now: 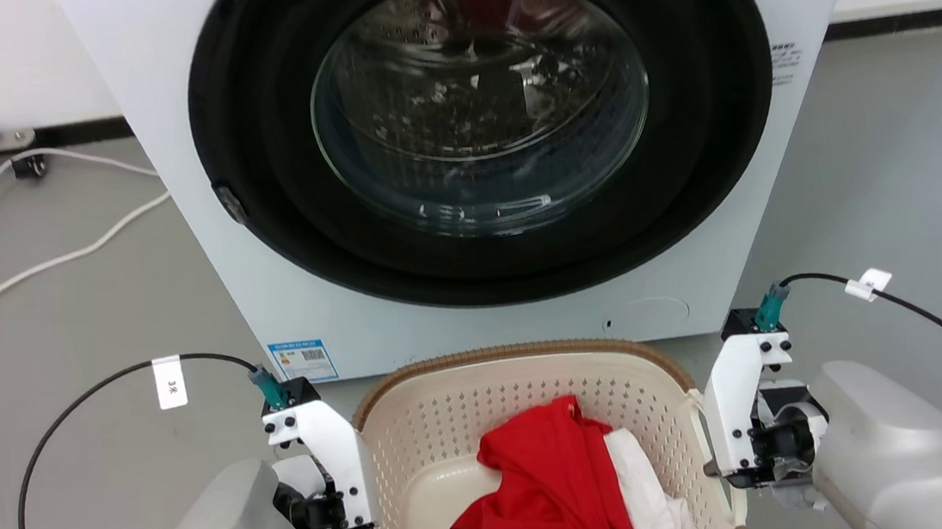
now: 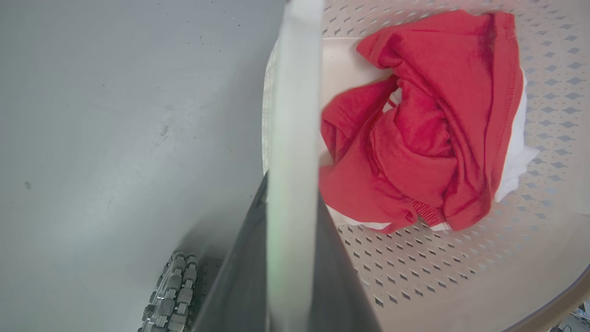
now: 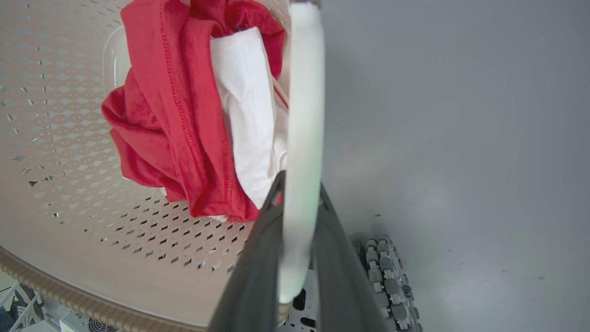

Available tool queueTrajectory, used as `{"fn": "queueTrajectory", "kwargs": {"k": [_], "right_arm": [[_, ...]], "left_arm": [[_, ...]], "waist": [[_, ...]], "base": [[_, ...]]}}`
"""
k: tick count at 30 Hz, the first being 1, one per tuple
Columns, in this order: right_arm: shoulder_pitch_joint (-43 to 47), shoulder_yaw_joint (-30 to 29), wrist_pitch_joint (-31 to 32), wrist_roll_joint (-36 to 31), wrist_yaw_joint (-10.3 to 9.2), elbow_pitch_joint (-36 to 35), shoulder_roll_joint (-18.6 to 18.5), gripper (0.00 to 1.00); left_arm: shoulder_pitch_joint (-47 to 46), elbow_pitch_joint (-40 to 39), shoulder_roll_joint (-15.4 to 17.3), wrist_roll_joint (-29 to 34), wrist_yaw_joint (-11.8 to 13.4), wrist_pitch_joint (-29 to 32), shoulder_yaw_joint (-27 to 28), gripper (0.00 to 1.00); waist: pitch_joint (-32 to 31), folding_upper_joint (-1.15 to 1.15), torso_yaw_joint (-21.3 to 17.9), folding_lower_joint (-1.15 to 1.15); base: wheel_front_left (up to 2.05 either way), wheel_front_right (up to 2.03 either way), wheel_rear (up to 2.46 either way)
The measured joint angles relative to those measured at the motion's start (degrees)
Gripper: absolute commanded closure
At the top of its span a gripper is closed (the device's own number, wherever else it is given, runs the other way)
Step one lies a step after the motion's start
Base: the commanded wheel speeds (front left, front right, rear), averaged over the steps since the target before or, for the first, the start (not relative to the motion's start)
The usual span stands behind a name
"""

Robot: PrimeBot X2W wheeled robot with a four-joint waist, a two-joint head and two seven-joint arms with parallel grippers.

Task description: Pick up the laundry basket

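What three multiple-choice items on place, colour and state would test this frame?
1. Relative to the washing machine, the laundry basket is: A) on top; B) inside; C) in front.
2. The top garment in it is: A) red; B) blue; C) black.
3. The left tool and right tool are: A) open; B) each shut on a white handle; C) gripping cloth.
Key: C, it lies before the door; A, its cloth is red; B, fingers pinch a handle in each wrist view.
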Motion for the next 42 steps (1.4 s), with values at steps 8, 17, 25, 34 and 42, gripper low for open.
{"fn": "queueTrajectory", "kwargs": {"k": [8,17,25,34,42], "right_arm": [[0.67,0.37,1.48,0.42,-0.01,1.3,0.2,1.0],[1.57,0.94,2.04,0.89,-0.07,1.77,0.52,1.0],[1.46,1.49,2.19,0.99,-0.07,1.68,0.47,1.0],[1.25,1.98,2.23,1.47,-0.08,1.62,0.34,1.0],[0.79,2.44,2.31,1.85,-0.08,1.59,0.32,1.0]], "left_arm": [[1.69,-0.03,-0.51,-0.79,0.02,0.51,-0.91,1.0],[2.72,-0.02,-0.51,-1.56,0.1,0.79,-1.83,1.0],[2.71,-0.01,-0.52,-1.99,0.11,0.65,-2.38,1.0],[2.69,0.1,-0.52,-2.55,0.11,0.27,-2.93,1.0],[2.63,0.21,-0.52,-3.07,0.15,0.24,-3.49,1.0]], "waist": [[-2.21,0.0,0.02,0.0],[-2.39,0.0,-0.13,0.0],[-1.73,0.0,-0.05,0.01],[-1.47,0.0,0.07,0.01],[-1.25,0.0,0.17,0.02]], "base": [[0.0,0.0,0.0],[0.0,0.0,0.0],[0.0,0.0,0.0],[0.0,0.0,0.0],[0.0,0.0,0.0]]}}
